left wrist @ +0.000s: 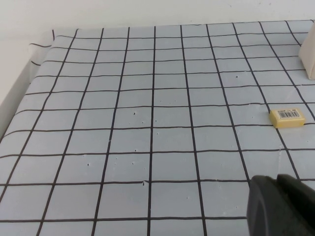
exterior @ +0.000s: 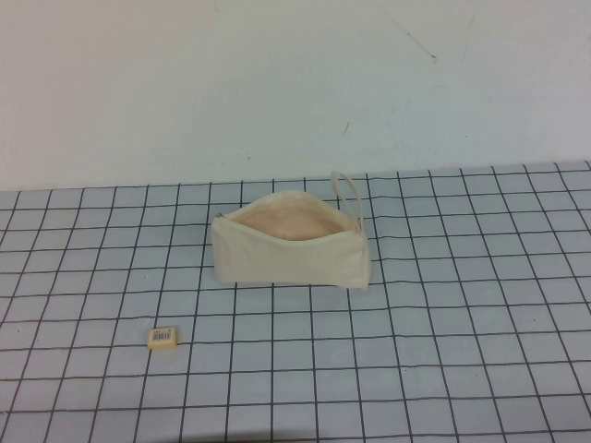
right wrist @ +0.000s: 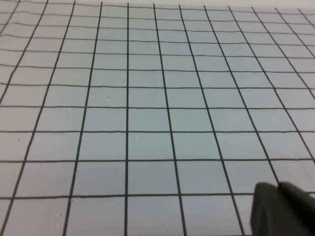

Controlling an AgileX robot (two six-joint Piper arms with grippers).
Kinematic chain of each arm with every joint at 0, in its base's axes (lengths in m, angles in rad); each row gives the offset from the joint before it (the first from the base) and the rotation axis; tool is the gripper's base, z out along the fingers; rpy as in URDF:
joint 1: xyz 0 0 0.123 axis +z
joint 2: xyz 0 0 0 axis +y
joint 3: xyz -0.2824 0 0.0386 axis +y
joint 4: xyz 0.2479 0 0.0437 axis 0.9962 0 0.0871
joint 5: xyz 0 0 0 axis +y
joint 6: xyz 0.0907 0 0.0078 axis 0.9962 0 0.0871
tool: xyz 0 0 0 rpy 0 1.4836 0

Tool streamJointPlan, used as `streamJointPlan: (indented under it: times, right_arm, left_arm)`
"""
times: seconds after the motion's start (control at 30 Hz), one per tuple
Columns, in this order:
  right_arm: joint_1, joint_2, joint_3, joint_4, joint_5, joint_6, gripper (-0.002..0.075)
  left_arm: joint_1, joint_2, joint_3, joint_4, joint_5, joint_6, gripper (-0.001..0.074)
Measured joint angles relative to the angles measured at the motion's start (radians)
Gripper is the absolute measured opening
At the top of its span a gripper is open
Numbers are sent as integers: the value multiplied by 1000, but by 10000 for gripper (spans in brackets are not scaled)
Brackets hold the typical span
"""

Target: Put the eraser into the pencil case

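Observation:
The eraser (exterior: 162, 337), a tiny pale yellow block with a barcode label, lies flat on the grid mat at the front left. It also shows in the left wrist view (left wrist: 288, 118). The pencil case (exterior: 291, 254), a cream zip pouch, stands mid-table with its mouth open, peach lining showing and its loop strap at the right end. One corner of it shows in the left wrist view (left wrist: 308, 56). My left gripper (left wrist: 278, 179) hovers over the mat short of the eraser, fingers together and empty. My right gripper (right wrist: 278, 186) is over bare mat, fingers together and empty. Neither gripper shows in the high view.
The grey-blue mat (exterior: 443, 351) with black grid lines covers the table and ends at a white wall (exterior: 277, 83) behind the pouch. The mat's left edge (left wrist: 19, 93) shows in the left wrist view.

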Motion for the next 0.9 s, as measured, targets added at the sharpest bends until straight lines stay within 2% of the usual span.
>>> streamJointPlan:
  times: [0.33, 0.63, 0.77, 0.9]
  right_arm:
    - [0, 0, 0, 0, 0, 0, -1]
    - [0, 0, 0, 0, -2, 0, -1]
    - [0, 0, 0, 0, -2, 0, -1]
    - [0, 0, 0, 0, -2, 0, -1]
  left_arm:
    - [0, 0, 5, -9, -50, 0, -1]
    - [0, 0, 6, -11, -640, 1, -1]
    - [0, 0, 6, -13, -816, -1, -1]
    - [0, 0, 4, -68, -884, -3, -1]
